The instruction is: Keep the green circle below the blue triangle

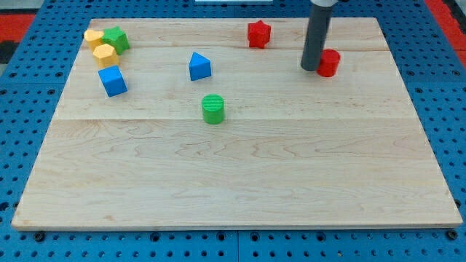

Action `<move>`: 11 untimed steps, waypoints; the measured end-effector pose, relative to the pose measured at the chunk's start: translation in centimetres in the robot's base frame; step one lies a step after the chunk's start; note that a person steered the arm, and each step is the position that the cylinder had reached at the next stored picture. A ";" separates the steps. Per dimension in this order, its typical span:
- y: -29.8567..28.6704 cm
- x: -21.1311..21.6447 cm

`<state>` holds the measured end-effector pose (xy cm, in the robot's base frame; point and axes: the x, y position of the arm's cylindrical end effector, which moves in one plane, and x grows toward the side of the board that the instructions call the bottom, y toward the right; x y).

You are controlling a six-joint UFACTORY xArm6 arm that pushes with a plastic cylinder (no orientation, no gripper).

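The green circle [213, 109] sits on the wooden board, below and slightly right of the blue triangle [199, 66]. The two are apart, with a clear gap between them. My tip [311, 68] rests on the board at the view's upper right, touching the left side of a red cylinder [329, 63]. It is far to the right of the blue triangle and the green circle.
A red star [258, 33] lies near the view's top, left of my rod. At the upper left are a green star [116, 38], two yellow blocks [93, 37] [105, 54] and a blue cube [113, 81]. The board [240, 182] lies on a blue perforated surface.
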<state>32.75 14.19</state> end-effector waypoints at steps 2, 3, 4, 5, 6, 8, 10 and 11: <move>3.6 -1.1; -0.1 -1.3; -3.2 -0.9; -5.1 1.3; -8.6 2.9; -11.7 8.9; -16.2 8.8; -14.3 9.5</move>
